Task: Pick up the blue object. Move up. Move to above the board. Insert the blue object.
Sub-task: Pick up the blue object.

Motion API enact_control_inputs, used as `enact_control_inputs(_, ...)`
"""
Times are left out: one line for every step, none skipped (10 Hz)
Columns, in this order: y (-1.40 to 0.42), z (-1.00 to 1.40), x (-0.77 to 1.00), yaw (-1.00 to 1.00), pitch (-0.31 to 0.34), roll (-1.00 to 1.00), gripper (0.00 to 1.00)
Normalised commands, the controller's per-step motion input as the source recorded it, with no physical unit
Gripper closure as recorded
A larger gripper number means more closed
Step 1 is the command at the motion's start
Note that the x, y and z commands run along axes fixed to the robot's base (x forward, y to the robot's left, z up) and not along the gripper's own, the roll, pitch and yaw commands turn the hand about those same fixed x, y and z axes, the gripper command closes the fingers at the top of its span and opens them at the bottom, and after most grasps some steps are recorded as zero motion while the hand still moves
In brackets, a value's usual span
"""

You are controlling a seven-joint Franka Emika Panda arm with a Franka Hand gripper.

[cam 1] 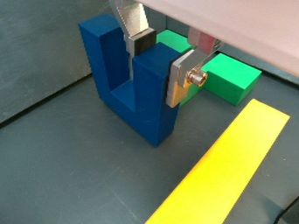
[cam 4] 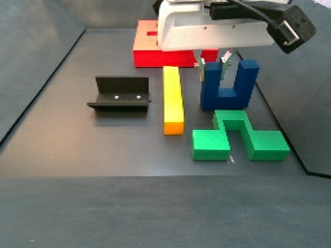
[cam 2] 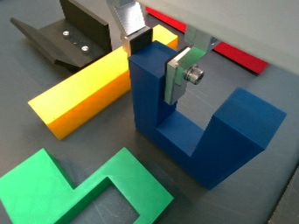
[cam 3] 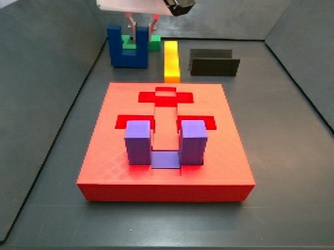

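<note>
The blue object (cam 1: 128, 96) stands upright on the dark floor, prongs up, and shows in both side views (cam 3: 127, 49) (cam 4: 230, 87). My gripper (cam 1: 160, 68) is down over one prong, a finger flat against each side of it, shut on it; the same grip shows in a wrist view (cam 2: 158, 70). The block's base still rests on the floor. The red board (cam 3: 117, 166) lies apart from it, with a cross-shaped recess near its far end. Its edge also shows in a side view (cam 4: 145, 53).
A purple U-shaped block (cam 3: 159, 142) sits in the board. A green block (cam 2: 70, 188) (cam 4: 233, 136) and a long yellow bar (cam 1: 228, 166) (cam 4: 172, 97) lie close beside the blue object. The dark fixture (cam 4: 119, 95) (cam 3: 216, 63) stands beyond the yellow bar.
</note>
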Motion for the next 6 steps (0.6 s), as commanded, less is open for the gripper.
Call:
enact_control_inputs(0.00, 0.00, 0.00, 0.00, 0.000, 0.00, 1.00)
enact_control_inputs(0.00, 0.00, 0.00, 0.00, 0.000, 0.00, 1.00)
enact_control_inputs(0.00, 0.00, 0.00, 0.00, 0.000, 0.00, 1.00)
enact_control_inputs(0.00, 0.00, 0.00, 0.00, 0.000, 0.00, 1.00)
enact_control_inputs(0.00, 0.00, 0.00, 0.00, 0.000, 0.00, 1.00)
enact_control_inputs(0.00, 0.00, 0.00, 0.00, 0.000, 0.00, 1.00)
